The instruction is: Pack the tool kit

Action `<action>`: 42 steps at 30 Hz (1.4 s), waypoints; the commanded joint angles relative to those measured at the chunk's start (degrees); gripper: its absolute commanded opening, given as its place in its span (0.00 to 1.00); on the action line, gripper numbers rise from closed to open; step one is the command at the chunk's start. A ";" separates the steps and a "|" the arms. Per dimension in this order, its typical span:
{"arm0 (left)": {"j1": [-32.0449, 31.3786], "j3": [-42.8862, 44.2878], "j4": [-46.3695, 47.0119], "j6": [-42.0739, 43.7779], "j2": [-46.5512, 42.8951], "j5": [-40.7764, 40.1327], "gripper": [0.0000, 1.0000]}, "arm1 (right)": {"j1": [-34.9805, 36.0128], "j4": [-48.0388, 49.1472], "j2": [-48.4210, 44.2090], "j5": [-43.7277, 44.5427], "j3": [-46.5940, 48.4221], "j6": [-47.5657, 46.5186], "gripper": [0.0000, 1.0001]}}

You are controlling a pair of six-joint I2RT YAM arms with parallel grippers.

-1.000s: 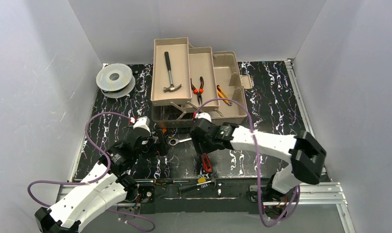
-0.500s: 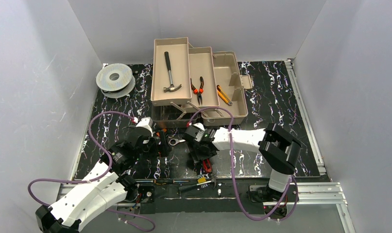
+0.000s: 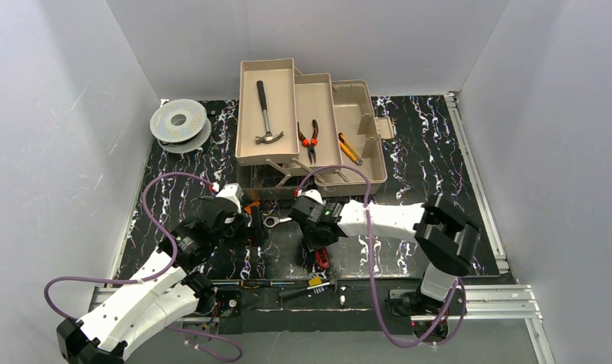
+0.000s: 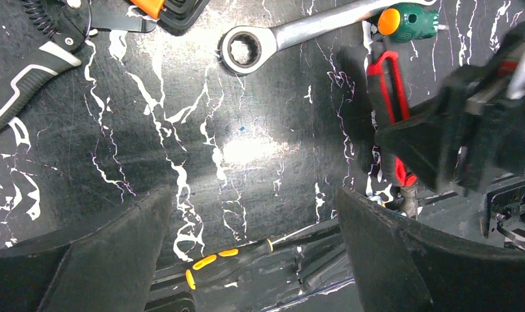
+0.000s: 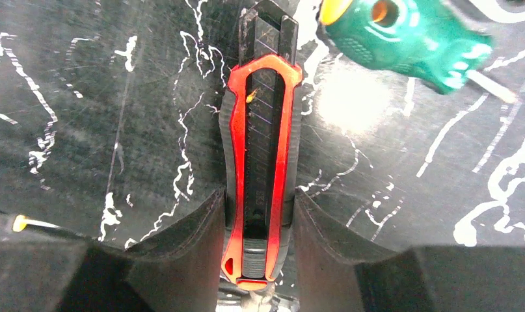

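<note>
The right claw (image 5: 258, 224) pinches a red and black knife (image 5: 259, 149), one finger against each side. The knife lies flat on the black marbled desk (image 5: 84, 97). Just ahead of the claw's tips lies a green screwdriver (image 5: 403, 32). The left claw (image 4: 253, 260) gapes wide, holding nothing, and a silver wrench (image 4: 246, 49) lies ahead of it. Beyond both claws stands the open toolbox (image 3: 284, 98), with a hammer (image 3: 264, 102) and pliers (image 3: 311, 141) in its trays.

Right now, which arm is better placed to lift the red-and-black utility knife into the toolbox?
Right. The right gripper has its jaws against both sides of the red-and-black utility knife. The left gripper hangs open over bare black marbled mat, the knife off to its side.
</note>
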 commanded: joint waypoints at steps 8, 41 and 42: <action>-0.22 1.78 0.08 0.55 0.17 0.77 0.98 | -0.33 14.25 -25.53 12.84 -7.28 -11.35 0.19; -0.17 -1.30 -2.67 -8.32 -1.10 -5.31 0.98 | -42.70 -1.59 0.73 -12.17 31.59 -16.94 0.26; -0.20 -1.40 -2.53 -8.32 -0.94 -5.11 0.98 | -42.78 -1.61 1.35 -12.06 31.86 -16.91 0.27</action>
